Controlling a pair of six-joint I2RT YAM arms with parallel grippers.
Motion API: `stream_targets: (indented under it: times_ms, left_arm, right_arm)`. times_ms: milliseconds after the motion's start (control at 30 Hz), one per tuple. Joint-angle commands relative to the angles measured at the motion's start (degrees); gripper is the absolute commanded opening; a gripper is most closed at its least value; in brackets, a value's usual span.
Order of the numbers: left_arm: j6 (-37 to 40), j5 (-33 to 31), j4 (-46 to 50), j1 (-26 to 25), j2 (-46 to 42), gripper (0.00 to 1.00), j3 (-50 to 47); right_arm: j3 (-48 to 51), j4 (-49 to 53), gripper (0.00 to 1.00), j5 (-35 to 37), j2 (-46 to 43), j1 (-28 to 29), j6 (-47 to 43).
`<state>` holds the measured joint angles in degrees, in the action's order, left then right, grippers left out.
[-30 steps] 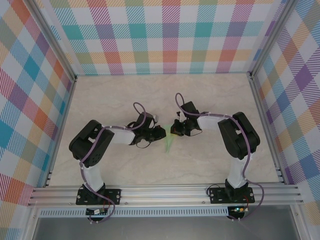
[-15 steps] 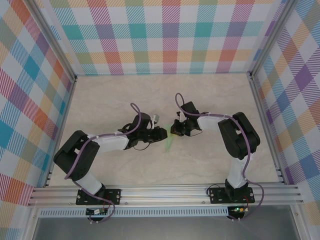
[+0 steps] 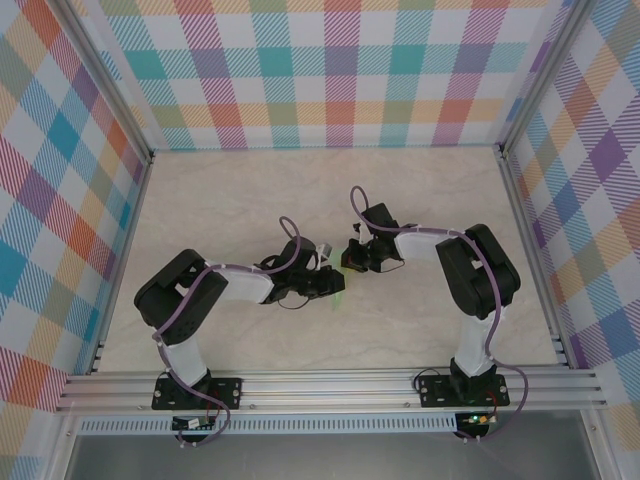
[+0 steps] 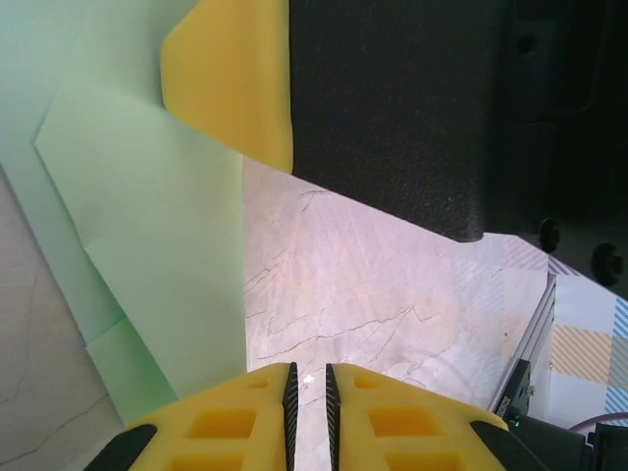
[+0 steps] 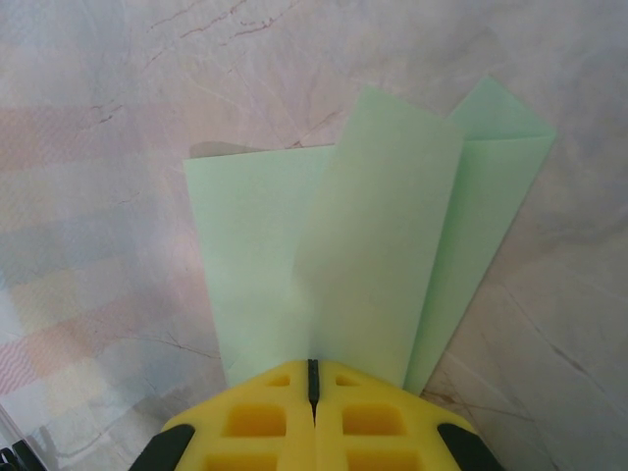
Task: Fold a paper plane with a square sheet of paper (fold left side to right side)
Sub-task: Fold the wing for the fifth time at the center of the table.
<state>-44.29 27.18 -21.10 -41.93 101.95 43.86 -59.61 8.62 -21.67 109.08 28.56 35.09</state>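
The pale green paper [image 5: 373, 245] is folded into a narrow creased shape with overlapping flaps, like a paper plane. My right gripper [image 5: 313, 368] is shut on its near end, and the paper fans out ahead of the jaws. From above, the right gripper [image 3: 352, 260] sits mid-table with a sliver of green paper [image 3: 340, 298] below it. My left gripper [image 3: 335, 284] is close beside it. In the left wrist view the left gripper [image 4: 305, 371] has only a thin slit between its jaws and holds nothing, over bare table. The paper [image 4: 147, 226] lies to its left.
The marble-patterned table [image 3: 250, 200] is walled by checked panels on three sides. An aluminium rail [image 3: 330, 385] runs along the near edge by both arm bases. The right gripper's black body [image 4: 412, 108] looms close above the left fingers.
The left arm has swung right, bringing its gripper up against the paper and the right gripper. The right arm has stayed put, still shut on the paper.
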Motion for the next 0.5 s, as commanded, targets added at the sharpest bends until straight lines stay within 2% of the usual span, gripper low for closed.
stream_targets:
  times_ms: [0,300,467]
  left_arm:
    - [0.37,-1.56,0.69,-0.64,1.27,0.17,0.39]
    - [-0.55,-2.95,0.27,-2.25,3.68,0.16,-1.89]
    - [-1.4,-5.95,1.28,-2.55,2.88,0.08,-4.57]
  right_arm:
    - [2.84,6.97,0.0,5.94,2.37,-0.34,-1.34]
    - [2.18,6.61,0.0,5.27,1.61,-0.34,-2.13]
    - [0.91,7.0,0.0,4.44,-2.81,-0.85,-3.57]
